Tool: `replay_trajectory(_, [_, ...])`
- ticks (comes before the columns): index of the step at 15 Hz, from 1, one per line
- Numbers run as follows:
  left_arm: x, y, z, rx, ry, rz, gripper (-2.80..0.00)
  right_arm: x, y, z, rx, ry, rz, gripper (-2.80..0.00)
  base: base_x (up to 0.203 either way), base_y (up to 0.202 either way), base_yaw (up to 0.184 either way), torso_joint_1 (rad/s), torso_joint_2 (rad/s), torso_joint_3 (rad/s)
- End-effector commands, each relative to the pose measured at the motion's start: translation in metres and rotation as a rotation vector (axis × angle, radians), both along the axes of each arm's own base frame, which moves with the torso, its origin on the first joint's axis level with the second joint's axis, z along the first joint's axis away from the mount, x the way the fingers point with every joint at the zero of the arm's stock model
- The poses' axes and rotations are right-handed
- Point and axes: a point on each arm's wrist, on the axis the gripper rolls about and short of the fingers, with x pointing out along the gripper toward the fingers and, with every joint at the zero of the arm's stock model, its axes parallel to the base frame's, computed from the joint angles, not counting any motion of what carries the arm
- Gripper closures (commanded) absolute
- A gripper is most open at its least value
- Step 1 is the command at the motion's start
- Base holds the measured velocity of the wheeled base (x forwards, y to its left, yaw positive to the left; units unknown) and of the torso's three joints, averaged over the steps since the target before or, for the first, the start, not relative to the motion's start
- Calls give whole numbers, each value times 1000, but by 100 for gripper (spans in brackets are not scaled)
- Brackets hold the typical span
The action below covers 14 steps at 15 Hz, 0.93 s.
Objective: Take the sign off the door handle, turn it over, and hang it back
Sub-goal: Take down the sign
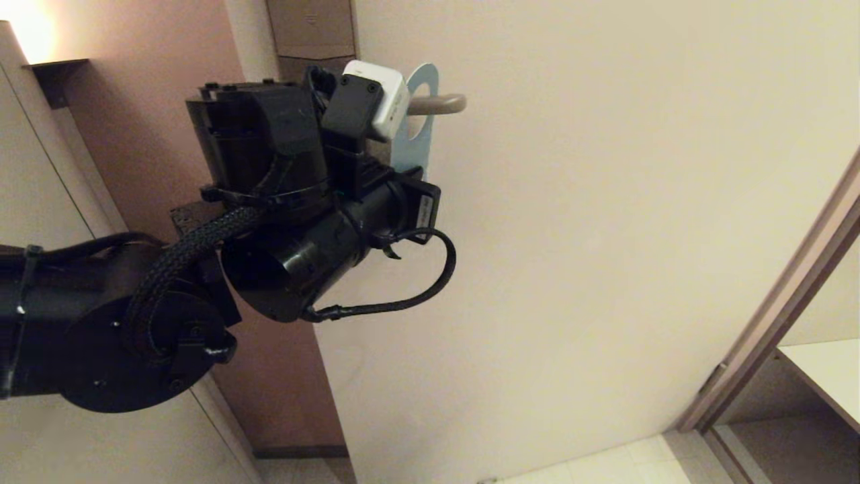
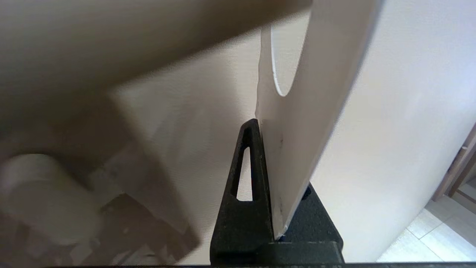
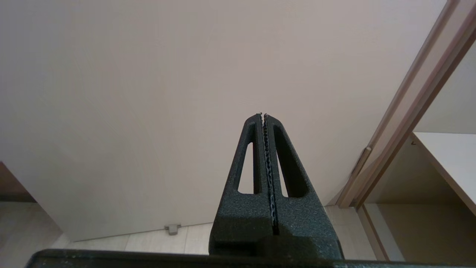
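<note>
Left hand (image 2: 273,208) clamped on flat pale-teal card sign (image 1: 418,117), up at 12 o'clock with its oval hole around slim beige bar door handle (image 1: 440,104). Right hand (image 3: 263,116) pinched closed, empty, facing beige door (image 3: 148,93).

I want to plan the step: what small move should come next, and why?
Probably slide the sign sideways off the free end of the door handle: the left end effector grips its lower part, and the handle passes through its hole.
</note>
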Motion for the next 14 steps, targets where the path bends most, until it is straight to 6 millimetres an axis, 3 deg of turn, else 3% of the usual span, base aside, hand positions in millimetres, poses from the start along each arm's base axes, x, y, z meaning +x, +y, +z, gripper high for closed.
replay_trajectory(1, [-3, -8, -3, 4, 3, -12, 0, 0, 0, 0, -1, 0, 0, 0, 0, 0, 0, 0, 0, 0])
replay_trajectory(4, [-7, -16, -6, 6, 11, -25, 0, 0, 0, 0, -1, 0, 0, 0, 0, 0, 0, 0, 0, 0])
replay_trajectory(14, [14, -38, -11, -11, 11, 35, 0, 0, 0, 0, -1, -1, 0, 0, 0, 0, 0, 0, 0, 0])
